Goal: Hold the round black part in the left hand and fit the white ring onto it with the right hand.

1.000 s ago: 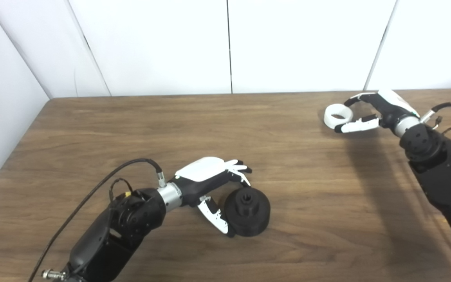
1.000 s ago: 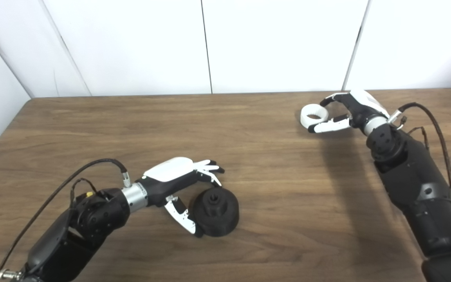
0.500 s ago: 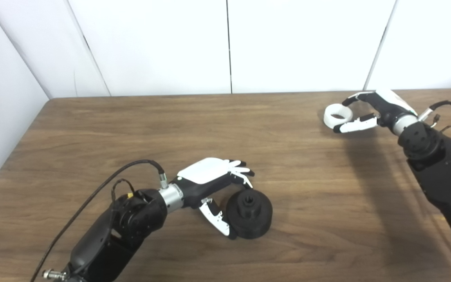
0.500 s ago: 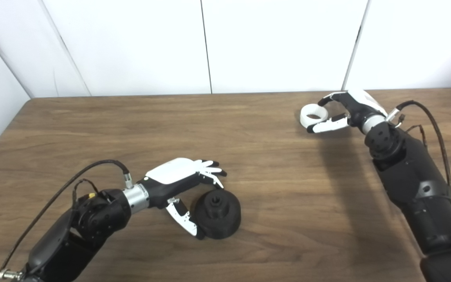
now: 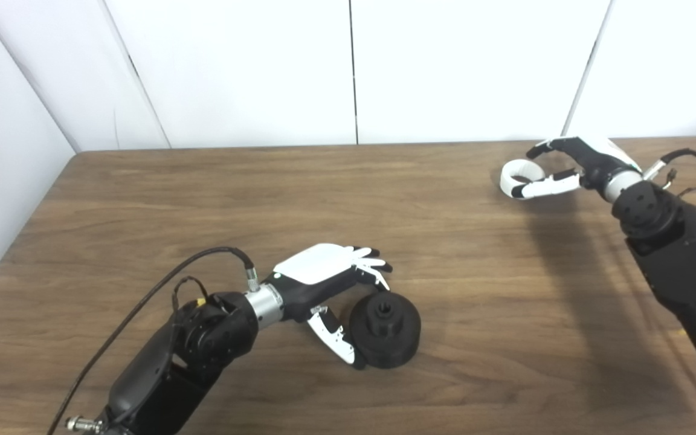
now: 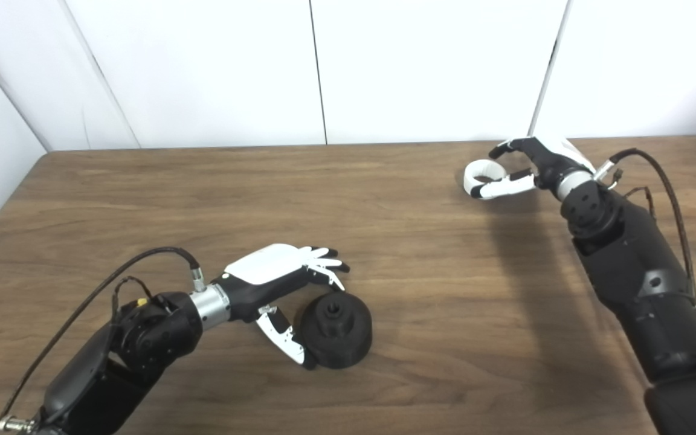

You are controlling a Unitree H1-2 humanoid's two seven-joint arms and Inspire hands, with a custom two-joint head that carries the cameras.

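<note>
The round black part [image 5: 385,329] rests on the wooden table [image 5: 263,193] near the front middle, its socket facing up. My left hand [image 5: 330,275] curls around its left side, thumb against the near edge and fingers spread above the far edge, without closing. At the far right, the white ring [image 5: 512,173] lies flat between the thumb and arched fingers of my right hand [image 5: 571,163]. The thumb lies across the ring's near side and hides part of it.
White wall panels [image 5: 348,66] stand right behind the table's far edge. A black cable [image 5: 161,284] loops off my left forearm over the table. My right forearm [image 5: 674,254] reaches in from the lower right.
My right hand has shifted slightly at the white ring, which is still lying flat. The black part slid slightly right against my left thumb.
</note>
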